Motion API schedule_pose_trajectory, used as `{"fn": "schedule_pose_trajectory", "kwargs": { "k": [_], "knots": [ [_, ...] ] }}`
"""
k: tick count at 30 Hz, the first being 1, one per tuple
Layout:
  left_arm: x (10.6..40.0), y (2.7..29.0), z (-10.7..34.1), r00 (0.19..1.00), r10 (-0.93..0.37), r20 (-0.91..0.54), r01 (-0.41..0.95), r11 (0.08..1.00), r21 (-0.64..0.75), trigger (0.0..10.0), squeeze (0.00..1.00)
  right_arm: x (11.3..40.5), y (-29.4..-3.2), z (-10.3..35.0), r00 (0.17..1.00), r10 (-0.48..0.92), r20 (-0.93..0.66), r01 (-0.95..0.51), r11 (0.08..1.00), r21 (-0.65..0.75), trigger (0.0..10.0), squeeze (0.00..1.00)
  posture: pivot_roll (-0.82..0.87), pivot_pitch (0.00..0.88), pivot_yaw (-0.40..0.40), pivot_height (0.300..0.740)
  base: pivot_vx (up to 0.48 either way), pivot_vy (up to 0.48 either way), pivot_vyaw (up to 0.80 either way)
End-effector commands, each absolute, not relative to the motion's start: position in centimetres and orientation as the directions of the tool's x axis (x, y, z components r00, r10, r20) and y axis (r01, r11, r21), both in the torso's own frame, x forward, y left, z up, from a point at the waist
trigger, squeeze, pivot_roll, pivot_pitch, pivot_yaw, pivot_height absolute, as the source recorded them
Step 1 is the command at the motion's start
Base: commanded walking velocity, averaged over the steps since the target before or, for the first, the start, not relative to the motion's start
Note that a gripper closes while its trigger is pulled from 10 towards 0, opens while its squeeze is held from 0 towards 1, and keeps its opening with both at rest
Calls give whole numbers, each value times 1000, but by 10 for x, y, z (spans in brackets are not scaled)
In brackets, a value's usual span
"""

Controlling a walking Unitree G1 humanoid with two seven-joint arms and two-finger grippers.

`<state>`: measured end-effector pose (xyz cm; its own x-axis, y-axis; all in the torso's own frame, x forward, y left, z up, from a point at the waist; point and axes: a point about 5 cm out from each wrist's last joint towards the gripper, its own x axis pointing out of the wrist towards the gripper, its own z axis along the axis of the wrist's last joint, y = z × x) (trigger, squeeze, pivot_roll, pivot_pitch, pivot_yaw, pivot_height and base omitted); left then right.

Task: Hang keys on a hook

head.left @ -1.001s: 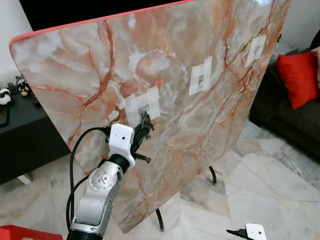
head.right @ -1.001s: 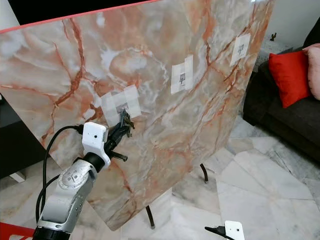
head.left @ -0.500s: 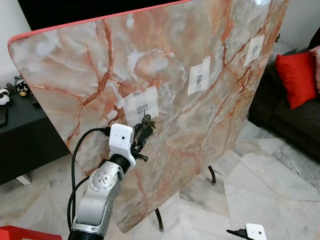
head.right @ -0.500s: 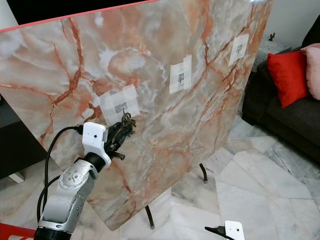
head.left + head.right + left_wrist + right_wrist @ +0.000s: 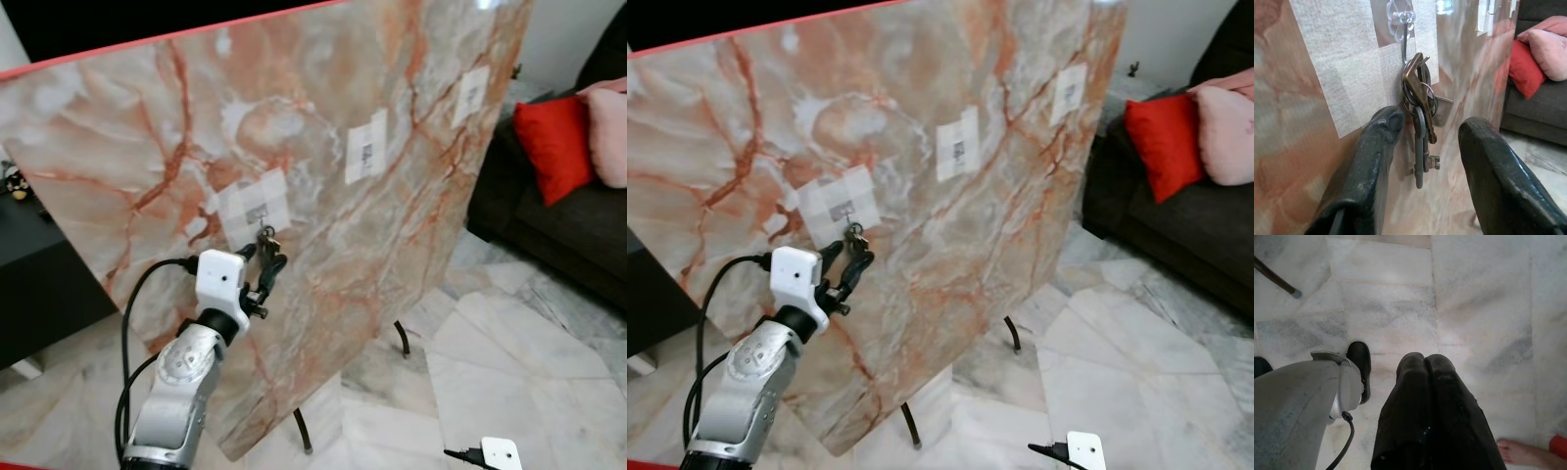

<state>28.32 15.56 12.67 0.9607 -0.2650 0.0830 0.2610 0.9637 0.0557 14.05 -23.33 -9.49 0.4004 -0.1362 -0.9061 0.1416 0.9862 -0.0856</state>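
Keys (image 5: pixel 1419 110) hang on clear hook (image 5: pixel 1402 19) taped to marble board (image 5: pixel 392 225), centre-left of the head views. Left gripper (image 5: pixel 1427 142) wide, fingers either side of keys, not gripping. Right gripper (image 5: pixel 1425 363) pressed closed, idle above floor (image 5: pixel 1479 293).

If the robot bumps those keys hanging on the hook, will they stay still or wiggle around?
Probably wiggle. The keys hang loosely by a ring from the small clear hook, so a nudge from the open left gripper would likely make them swing and jingle. Each metal key looks stiff, but the bunch is floppy. The hook looks taped to the marble board, so a hard pull might loosen it.
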Motion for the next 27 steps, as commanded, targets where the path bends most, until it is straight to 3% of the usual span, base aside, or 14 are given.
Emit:
{"fn": "schedule_pose_trajectory", "kwargs": {
  "k": [1, 11, 18, 23, 27],
  "knots": [
    [273, 212, 95, 998, -29, -63, 31, 999, 29, 10000, 0, 141, -235, -94, 400, -140, -906, 144, 986, -89, 10000, 0, 1, 0, -33, 740, 0, 0, 0],
    [257, 233, 75, 996, -7, -86, 9, 1000, 18, 10000, 0, 141, -235, -94, 399, -140, -906, 145, 985, -88, 10000, 0, 1, 0, -31, 740, 0, 0, 0],
    [259, 235, 97, 998, -51, 21, 52, 994, -93, 10000, 0, 141, -235, -95, 399, -138, -907, 143, 986, -87, 10000, 0, 5, 0, -33, 740, 0, 0, 0],
    [258, 226, 113, 979, -187, 76, 200, 952, -232, 10000, 0, 141, -234, -95, 399, -137, -907, 142, 986, -86, 10000, 0, 8, 0, -35, 740, 0, 0, 0],
    [245, 213, 115, 901, -433, 32, 425, 864, -272, 10000, 0, 141, -234, -95, 399, -136, -907, 139, 986, -87, 10000, 0, 10, 0, -36, 740, 0, 0, 0]
  ]
}}
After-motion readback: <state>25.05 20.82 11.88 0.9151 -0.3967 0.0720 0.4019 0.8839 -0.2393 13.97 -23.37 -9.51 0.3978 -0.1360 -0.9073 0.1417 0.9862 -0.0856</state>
